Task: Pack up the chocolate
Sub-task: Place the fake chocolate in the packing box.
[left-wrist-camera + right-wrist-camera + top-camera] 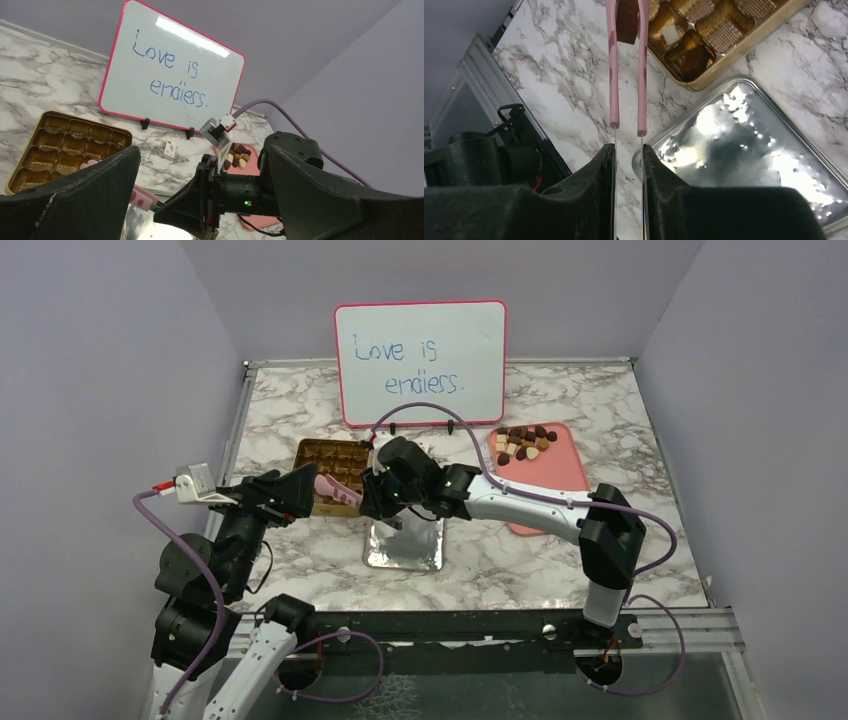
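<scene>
The chocolate [523, 444] lies as several dark, brown and cream pieces on a pink tray [550, 485] at the back right, and also shows in the left wrist view [237, 156]. The gold tin [330, 462] sits left of centre. My right gripper [376, 498] is shut on pink tongs [613, 75]. The tongs pinch one brown chocolate [627, 22] just off the tin's [724, 35] near edge. My left gripper [300, 490] is open and empty, facing the right gripper, with the tongs' tips [142, 198] beside its left finger.
A silver lid [403, 545] lies in front of the tin, under my right gripper. A whiteboard [420, 362] stands at the back. A small white card [170, 149] lies by its feet. Purple walls close in three sides.
</scene>
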You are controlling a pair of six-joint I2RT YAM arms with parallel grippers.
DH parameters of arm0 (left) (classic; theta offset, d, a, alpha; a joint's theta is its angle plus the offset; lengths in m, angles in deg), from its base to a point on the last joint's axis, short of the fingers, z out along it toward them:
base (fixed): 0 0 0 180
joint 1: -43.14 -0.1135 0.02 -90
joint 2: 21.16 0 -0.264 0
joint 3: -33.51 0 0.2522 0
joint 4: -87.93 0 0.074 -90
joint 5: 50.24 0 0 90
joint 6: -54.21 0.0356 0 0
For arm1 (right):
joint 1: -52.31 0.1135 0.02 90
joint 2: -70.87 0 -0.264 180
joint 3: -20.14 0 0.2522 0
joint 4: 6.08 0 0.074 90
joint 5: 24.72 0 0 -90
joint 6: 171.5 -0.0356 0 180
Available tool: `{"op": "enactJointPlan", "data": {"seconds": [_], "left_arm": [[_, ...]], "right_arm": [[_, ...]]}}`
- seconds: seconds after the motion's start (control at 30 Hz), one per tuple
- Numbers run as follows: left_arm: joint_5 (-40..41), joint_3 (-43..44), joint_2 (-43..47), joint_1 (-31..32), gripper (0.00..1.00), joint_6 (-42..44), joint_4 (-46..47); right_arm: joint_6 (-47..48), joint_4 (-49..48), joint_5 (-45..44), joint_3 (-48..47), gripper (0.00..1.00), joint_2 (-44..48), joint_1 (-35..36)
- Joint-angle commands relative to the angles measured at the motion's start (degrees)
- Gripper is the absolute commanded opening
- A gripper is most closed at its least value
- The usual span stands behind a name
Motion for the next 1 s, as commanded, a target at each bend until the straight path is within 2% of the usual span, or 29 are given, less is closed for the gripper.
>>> {"op": "enactJointPlan", "data": {"seconds": [0.0, 0.43, 0.63, 0.97], "left_arm": [[-0.28, 1.98, 0.51, 0.30, 0.99, 0.52, -0.01], [0.88, 1.04, 1.49, 0.41, 0.99, 1.78, -0.23], [1.22, 0.40, 1.58, 0.49, 0.99, 2.06, -0.15], [1.84, -1.80, 2.20, 0.67, 0.99, 3.13, -0.15]], "right_arm": [[1.48, -4.52, 0.22, -4.41, 0.27, -2.91, 0.88], [3.11, -3.14, -0.78, -9.54, 0.31, -10.56, 1.46], [3.26, -2.21, -1.57, -9.94, 0.36, -10.52, 1.50], [3.15, -0.58, -1.91, -9.39, 0.36, -7.99, 1.50]]}}
